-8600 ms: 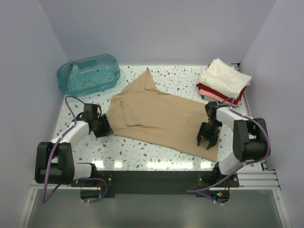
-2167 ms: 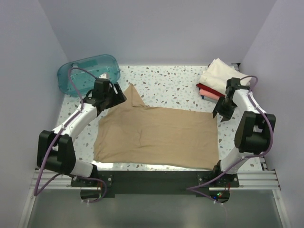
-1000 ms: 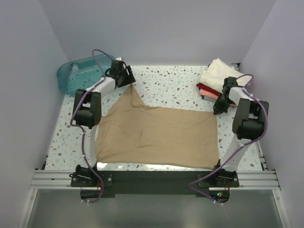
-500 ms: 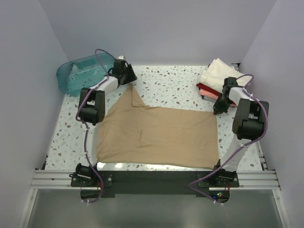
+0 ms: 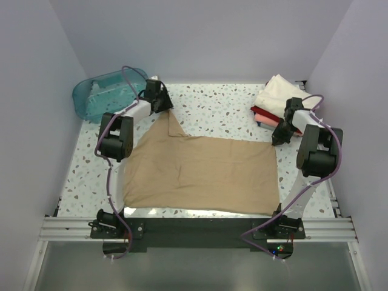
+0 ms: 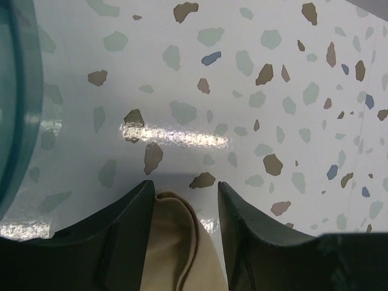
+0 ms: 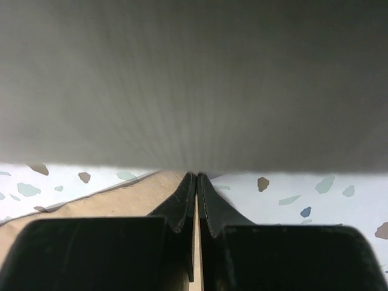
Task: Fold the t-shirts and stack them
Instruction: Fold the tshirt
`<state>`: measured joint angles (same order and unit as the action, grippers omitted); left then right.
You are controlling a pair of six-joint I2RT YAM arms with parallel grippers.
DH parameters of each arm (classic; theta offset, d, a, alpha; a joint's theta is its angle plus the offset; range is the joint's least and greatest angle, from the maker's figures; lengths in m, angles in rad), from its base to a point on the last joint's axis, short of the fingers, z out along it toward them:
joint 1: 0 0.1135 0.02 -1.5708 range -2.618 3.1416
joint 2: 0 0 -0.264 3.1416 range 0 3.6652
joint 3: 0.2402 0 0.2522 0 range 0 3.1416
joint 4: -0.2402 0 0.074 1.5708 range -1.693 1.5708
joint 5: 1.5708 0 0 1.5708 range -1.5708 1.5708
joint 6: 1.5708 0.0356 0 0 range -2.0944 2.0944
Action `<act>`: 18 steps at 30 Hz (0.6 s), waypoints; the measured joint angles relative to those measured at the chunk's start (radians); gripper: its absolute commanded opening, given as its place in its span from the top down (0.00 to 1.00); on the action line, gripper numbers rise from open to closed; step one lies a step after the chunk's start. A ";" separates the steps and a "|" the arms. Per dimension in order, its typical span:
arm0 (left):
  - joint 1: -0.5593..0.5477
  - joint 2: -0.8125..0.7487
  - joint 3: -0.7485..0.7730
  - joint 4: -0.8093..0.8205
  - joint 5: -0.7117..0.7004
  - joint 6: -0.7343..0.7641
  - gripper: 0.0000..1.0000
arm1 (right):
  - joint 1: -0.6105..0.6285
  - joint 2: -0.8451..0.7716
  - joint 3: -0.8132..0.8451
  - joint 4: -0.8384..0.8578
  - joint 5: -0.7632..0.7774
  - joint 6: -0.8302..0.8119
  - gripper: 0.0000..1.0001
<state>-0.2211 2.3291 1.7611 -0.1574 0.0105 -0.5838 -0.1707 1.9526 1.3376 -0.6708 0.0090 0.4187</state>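
One shirt [image 6: 174, 242] tip inside left claw [image 6: 183, 188].

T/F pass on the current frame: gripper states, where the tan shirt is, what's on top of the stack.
1. The left gripper is open, fingers either side of the tan t-shirt tip. True.
2. The right gripper is open. False: it is shut on the tan t-shirt's far right corner.
3. The tan t-shirt lies on the folded stack. False: it lies spread on the table.
4. A cream shirt tops the folded stack. True.
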 measured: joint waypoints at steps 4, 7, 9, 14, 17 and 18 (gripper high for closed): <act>-0.002 0.000 0.000 -0.008 -0.016 -0.001 0.55 | 0.000 0.003 0.003 -0.002 -0.001 0.000 1.00; -0.002 0.000 0.005 -0.024 -0.027 -0.001 0.62 | 0.000 0.003 0.003 -0.002 -0.001 0.000 1.00; -0.002 0.006 0.020 -0.048 -0.036 0.002 0.66 | 0.000 0.003 0.003 -0.002 -0.001 0.000 1.00; -0.003 0.028 0.064 -0.092 -0.054 0.004 0.76 | -0.001 0.003 0.003 -0.001 -0.007 0.000 1.00; -0.004 0.029 0.070 -0.108 -0.067 0.009 0.85 | -0.001 0.003 0.002 0.000 -0.011 0.000 1.00; -0.005 0.029 0.071 -0.112 -0.071 0.013 0.90 | -0.001 0.003 0.002 0.001 -0.012 0.000 1.00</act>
<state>-0.2256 2.3585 1.8324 -0.2695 -0.0601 -0.5709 -0.1715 1.9556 1.3399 -0.6701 -0.0032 0.4183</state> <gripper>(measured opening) 0.167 0.010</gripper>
